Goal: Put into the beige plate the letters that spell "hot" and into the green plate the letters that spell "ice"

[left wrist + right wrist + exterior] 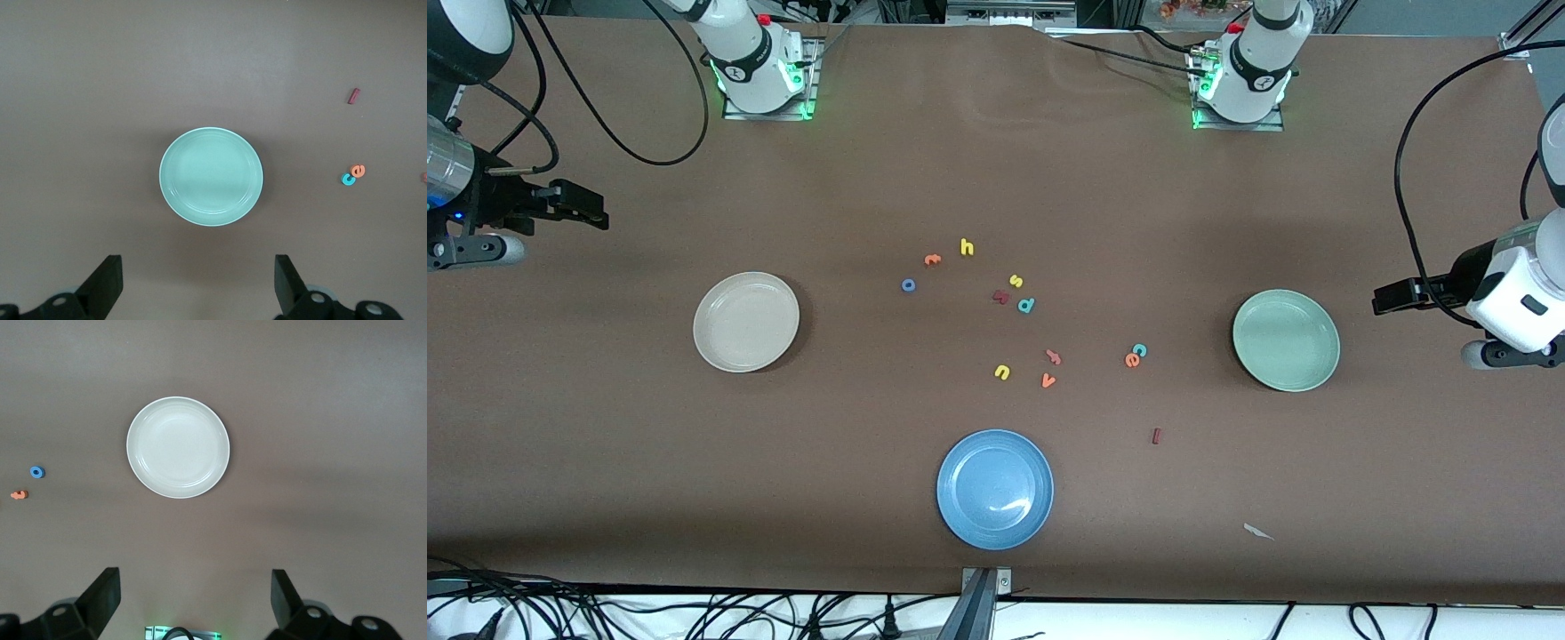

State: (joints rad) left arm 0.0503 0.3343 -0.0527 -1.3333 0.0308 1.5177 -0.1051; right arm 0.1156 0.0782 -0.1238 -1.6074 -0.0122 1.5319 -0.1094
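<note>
The yellow "h" point(967, 247), orange "t" point(932, 260) and blue "o" point(908, 285) lie mid-table, with the "t" point(20, 495) and "o" point(37, 472) also in the right wrist view. Teal "c" point(1139, 350) touches orange "e" point(1132, 360); the dark red "i" point(1156, 436) lies nearer the camera. The beige plate point(746, 321) and green plate point(1286, 340) hold nothing. My right gripper point(195, 587) hangs open over bare table at its own end, beside the beige plate point(178, 447). Beside the green plate point(211, 176), my left gripper point(198, 273) is open and holds nothing.
A blue plate point(995, 488) sits near the front edge. Yellow "s" point(1016, 281), a dark red letter point(1000, 297), teal "d" point(1026, 305), a salmon-pink letter point(1054, 356), yellow "u" point(1002, 372) and orange "v" point(1048, 380) lie mid-table. A paper scrap point(1258, 532) lies near the front.
</note>
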